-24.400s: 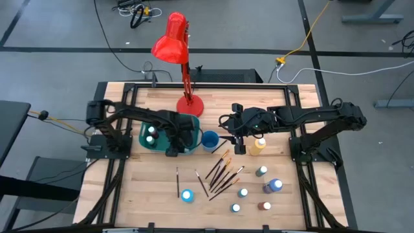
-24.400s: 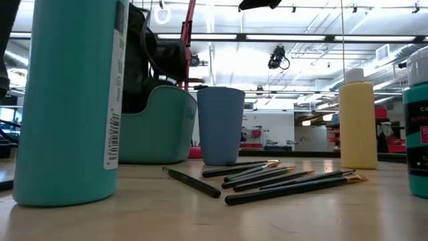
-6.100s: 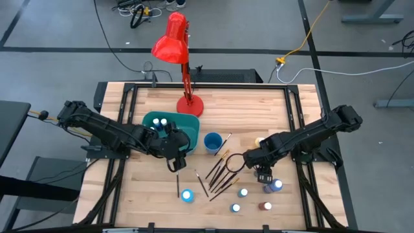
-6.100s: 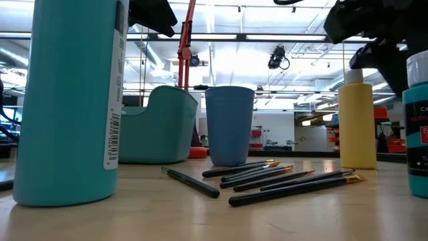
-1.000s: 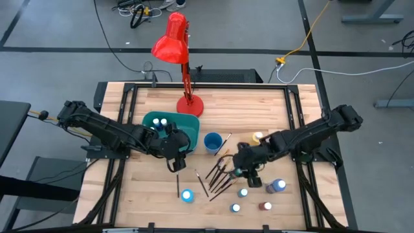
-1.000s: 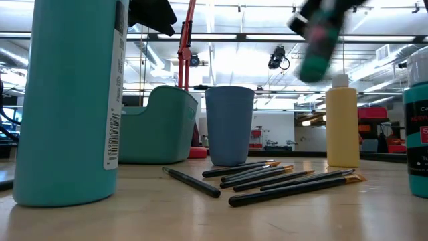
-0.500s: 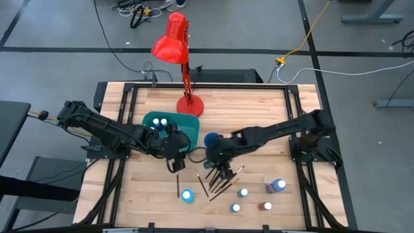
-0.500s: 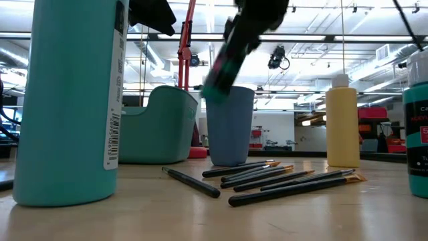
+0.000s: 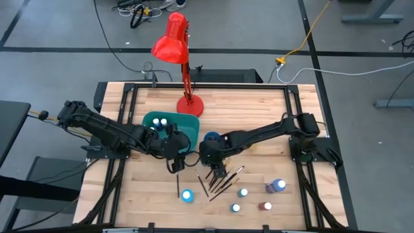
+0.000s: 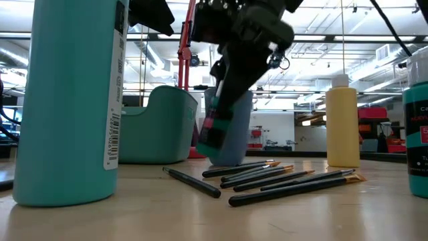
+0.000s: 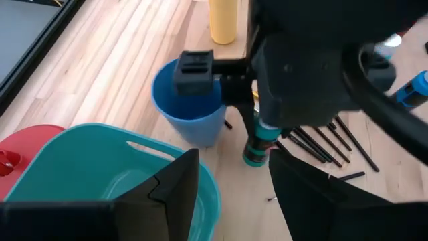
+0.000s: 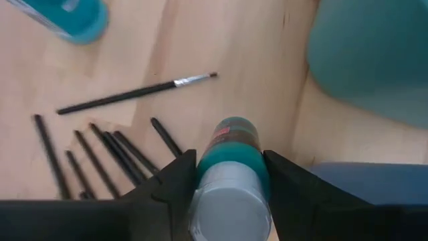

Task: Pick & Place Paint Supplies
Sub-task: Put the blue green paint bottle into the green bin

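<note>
Beside the blue cup [image 10: 231, 127], over brushes [image 10: 267, 177], right gripper [image 12: 227, 175] grips a teal bottle [image 12: 231, 181].

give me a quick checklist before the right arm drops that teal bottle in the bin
1. Grip: right gripper holds the teal bottle between both fingers - ok.
2. Over the teal bin: the bottle hangs beside the blue cup, short of the bin - not ok.
3. Room in the bin: the near part looks bare in the left wrist view, at least three bottles sit at the far end - ok.
4. Left gripper at the bin's near edge, close to the path - cannot tell if clear.
5. Brushes under the bottle, untouched - ok.
</note>
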Motion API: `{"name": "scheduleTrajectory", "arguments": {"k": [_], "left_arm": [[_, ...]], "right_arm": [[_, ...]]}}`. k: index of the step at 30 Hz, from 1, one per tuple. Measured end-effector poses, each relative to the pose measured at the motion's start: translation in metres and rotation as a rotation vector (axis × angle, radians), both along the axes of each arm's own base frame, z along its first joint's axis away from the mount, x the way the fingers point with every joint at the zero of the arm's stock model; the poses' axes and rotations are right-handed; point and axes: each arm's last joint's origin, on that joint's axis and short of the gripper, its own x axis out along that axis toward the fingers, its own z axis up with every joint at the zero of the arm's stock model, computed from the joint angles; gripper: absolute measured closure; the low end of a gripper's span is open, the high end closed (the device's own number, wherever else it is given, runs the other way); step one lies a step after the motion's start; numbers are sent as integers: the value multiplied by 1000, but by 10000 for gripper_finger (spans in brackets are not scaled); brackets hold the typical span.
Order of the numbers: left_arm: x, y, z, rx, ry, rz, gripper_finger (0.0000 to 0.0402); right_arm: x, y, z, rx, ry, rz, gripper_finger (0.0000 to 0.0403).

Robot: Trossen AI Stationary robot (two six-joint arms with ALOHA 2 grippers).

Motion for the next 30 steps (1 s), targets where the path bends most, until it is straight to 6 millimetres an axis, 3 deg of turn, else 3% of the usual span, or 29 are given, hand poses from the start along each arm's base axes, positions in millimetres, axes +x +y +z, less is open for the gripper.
{"name": "scheduleTrajectory", "arguments": {"k": [10,22,30], "left_arm": [[0,0,0,-13,2,-9,209],[0,-1,0,-16,2,-12,209],[0,-1,0,-16,2,-12,209]], "right_arm": [[2,1,-7,0,16,17,237],[2,2,-7,11,14,70,178],[1,0,-6,-46,4,55,169]]}}
